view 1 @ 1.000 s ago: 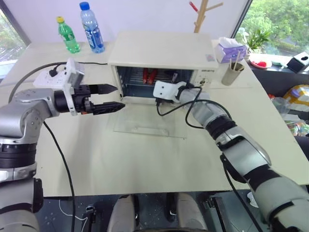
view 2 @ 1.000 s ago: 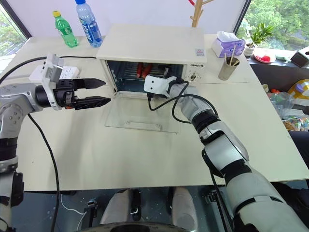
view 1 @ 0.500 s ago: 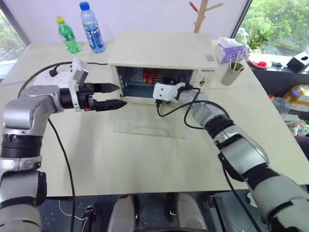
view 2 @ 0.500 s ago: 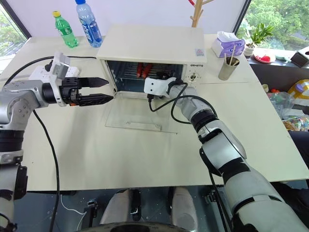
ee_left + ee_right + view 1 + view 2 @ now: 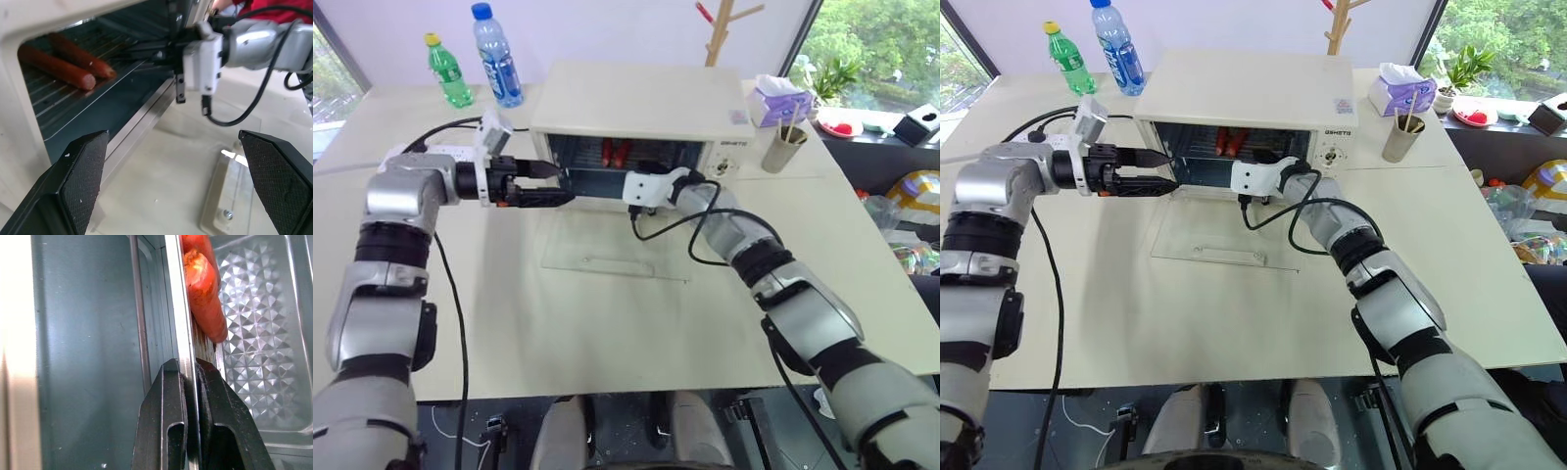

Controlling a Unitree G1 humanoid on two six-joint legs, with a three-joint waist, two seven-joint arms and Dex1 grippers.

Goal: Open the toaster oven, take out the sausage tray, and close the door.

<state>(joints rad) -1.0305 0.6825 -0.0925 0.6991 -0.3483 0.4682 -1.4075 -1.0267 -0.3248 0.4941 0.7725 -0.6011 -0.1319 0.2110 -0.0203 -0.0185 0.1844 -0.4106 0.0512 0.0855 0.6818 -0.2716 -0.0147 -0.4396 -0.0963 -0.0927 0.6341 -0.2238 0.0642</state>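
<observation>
The door (image 5: 617, 255) lies flat and open on the table; the sausage tray (image 5: 254, 328) sits inside the toaster oven (image 5: 641, 103), its thin front rim pinched by the closed right gripper (image 5: 191, 382); the left gripper (image 5: 553, 184) is held wide open and empty at the oven's left edge. The rim could likely be lost from so narrow a pinch during withdrawal; a tilted tray could let the sausages (image 5: 63, 61) roll off.

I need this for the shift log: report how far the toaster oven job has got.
Done: the door lies open flat on the table in front of the toaster oven.
In hand: the right pincer is shut on the front rim of the sausage tray, which sits inside; the left pincer is open at the oven's mouth.
Left: pull the tray out, then close the door.
</observation>
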